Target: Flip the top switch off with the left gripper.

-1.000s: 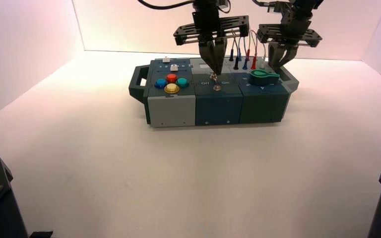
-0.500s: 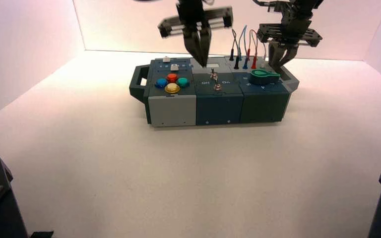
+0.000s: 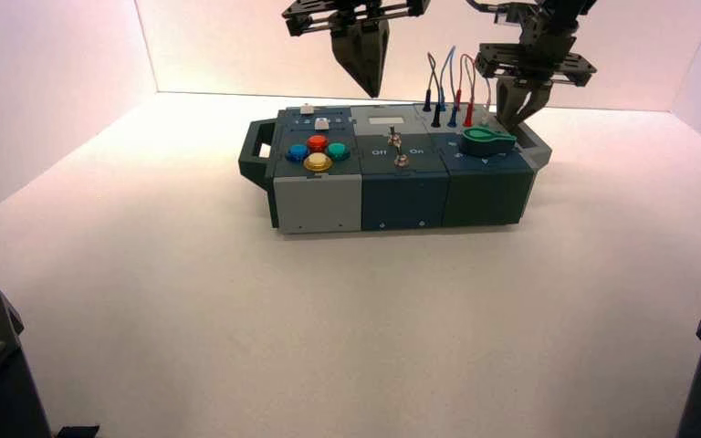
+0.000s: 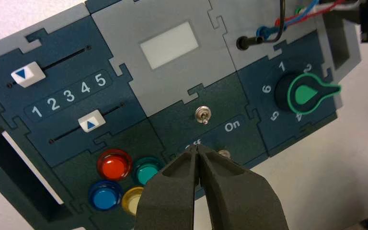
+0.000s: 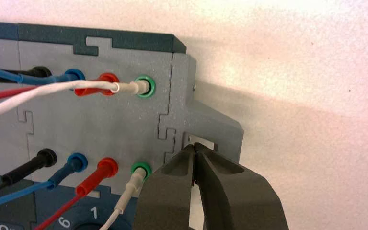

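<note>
Box [image 3: 315, 205] sits at frame centre on the surface [image 3: 237, 310]. Left claw [image 3: 371, 91] hangs at upper centre, fingers together, clear above the box. Top switch [image 3: 392, 139] stands on the middle panel, untouched. Right claw [image 3: 514, 123] at upper right, fingers together, over the box's handle.

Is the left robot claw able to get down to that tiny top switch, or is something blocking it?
Probably yes. The left gripper hangs above the box's middle panel, fingers together, with only open air between it and the top switch. The wires and the right gripper sit off to the side.
</note>
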Tool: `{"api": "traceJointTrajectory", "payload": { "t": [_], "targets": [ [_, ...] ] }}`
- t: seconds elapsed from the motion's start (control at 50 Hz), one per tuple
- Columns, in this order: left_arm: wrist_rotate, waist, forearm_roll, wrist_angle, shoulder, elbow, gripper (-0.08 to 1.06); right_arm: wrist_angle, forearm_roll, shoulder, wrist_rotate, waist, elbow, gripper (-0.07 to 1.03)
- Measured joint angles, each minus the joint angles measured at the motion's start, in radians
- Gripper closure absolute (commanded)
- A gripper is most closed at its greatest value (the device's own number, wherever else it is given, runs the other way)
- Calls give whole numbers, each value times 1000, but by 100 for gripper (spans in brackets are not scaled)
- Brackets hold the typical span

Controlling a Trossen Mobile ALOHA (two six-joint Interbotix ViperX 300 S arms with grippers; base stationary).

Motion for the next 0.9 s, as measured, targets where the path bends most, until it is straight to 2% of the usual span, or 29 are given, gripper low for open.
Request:
{"api": "traceJointTrajectory", "payload": {
  "t": [0.14, 0.28, 0.46, 0.6, 0.8, 0.9],
  "targets": [
    [38, 0, 0, 15, 0, 8, 101, 9, -2, -15, 0, 0, 9, 99],
    [94, 0, 3, 41, -2, 8, 101, 23, -11, -46, 0, 3, 18, 99],
    [137, 2, 6, 58, -9, 8, 101, 41, -14, -89, 0, 2, 28, 99],
    [202, 0, 6, 40, -20, 12, 101, 57, -17, -141, 0, 0, 52, 99],
    [235, 2, 6, 21, -21, 23, 101, 63, -17, -204, 0, 3, 91, 99],
    [272, 0, 8, 3, -28, 32, 101, 75, -17, -244, -2, 0, 118, 99]
  ]
}}
